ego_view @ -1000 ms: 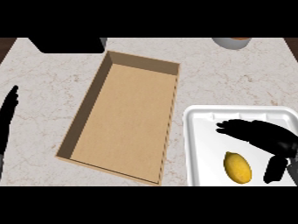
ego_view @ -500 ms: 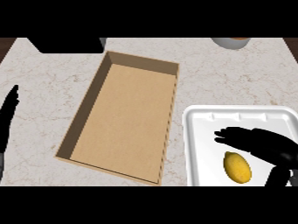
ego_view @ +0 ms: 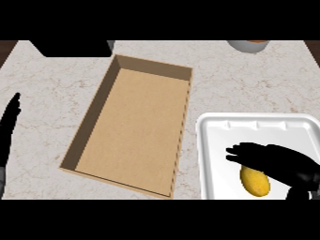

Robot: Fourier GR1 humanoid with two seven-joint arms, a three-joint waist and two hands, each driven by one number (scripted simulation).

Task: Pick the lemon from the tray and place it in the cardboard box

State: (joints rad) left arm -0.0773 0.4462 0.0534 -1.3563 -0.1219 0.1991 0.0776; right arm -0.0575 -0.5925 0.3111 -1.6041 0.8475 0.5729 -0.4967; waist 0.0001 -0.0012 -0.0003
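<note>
A yellow lemon (ego_view: 255, 183) lies in the white tray (ego_view: 217, 136) at the lower right. My right hand (ego_view: 280, 161) hovers over the tray with fingers spread and open, covering the lemon's upper end; whether it touches the lemon I cannot tell. The long cardboard box (ego_view: 136, 122) lies open in the middle of the counter, nothing inside it. My left hand (ego_view: 2, 136) rests open at the left edge, fingers pointing up.
A black object (ego_view: 76, 47) stands at the back left beyond the box. A grey bowl-like vessel (ego_view: 249, 45) sits at the back right edge. Marble counter (ego_view: 259, 89) stretches between the tray and the back edge.
My right hand has slid down the tray toward the lemon and now overlaps its upper end. The left hand and the lemon have not moved.
</note>
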